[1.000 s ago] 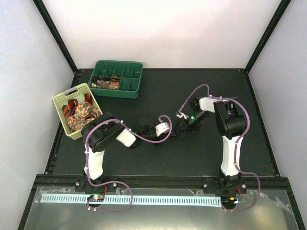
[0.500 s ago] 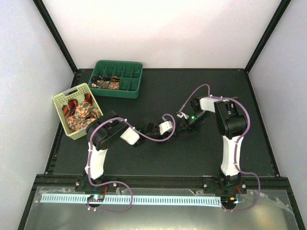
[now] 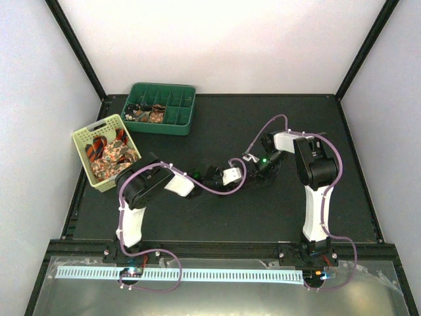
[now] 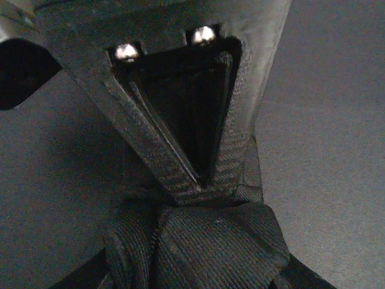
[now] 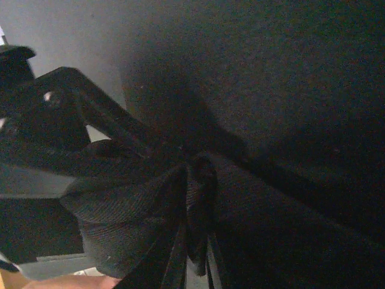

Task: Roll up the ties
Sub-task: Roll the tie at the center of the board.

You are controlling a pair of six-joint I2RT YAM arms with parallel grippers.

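The left gripper (image 4: 201, 183) is narrow, its fingertips pinched on the dark tie (image 4: 210, 241). The tie bunches in thick folds just past the tips, low over the table (image 4: 325, 120). The right gripper (image 5: 194, 247) meets it head-on, almost closed on the same bunch from the opposite side. More ties (image 3: 108, 150) lie in a basket (image 3: 95, 126), well behind and to the left of the left gripper.
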